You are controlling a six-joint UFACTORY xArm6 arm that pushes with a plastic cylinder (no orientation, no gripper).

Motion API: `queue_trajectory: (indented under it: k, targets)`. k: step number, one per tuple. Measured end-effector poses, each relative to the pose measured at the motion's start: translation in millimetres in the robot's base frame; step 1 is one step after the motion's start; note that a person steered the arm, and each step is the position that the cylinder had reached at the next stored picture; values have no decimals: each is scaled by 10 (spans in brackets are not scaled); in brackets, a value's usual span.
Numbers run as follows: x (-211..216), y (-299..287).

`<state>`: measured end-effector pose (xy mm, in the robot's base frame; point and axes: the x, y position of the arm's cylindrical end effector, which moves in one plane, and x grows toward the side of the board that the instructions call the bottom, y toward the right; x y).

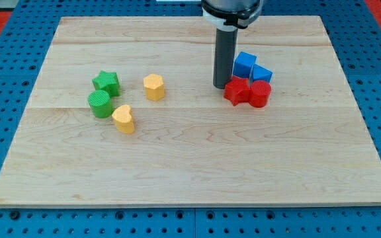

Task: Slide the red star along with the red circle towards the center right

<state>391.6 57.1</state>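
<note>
The red star [236, 90] lies right of the board's middle, touching the red circle [260, 94] on its right. My tip [221, 86] stands at the red star's upper left edge, touching it or nearly so. The dark rod rises from there to the arm at the view's top. Two blue blocks sit just behind the red pair: a blue cube [245, 65] and a smaller blue block [262, 74], both close against the red ones.
On the left of the wooden board [190, 172] are a green star [106, 82], a green circle [100, 104], a yellow heart [124, 119] and a yellow hexagon [154, 86]. Blue pegboard surrounds the board.
</note>
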Motion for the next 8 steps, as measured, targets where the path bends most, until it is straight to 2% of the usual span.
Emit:
queue_trajectory:
  k: [2,4,7,8]
  targets:
    - [142,209]
    - [-27,178]
    - [135,494]
    - [40,460]
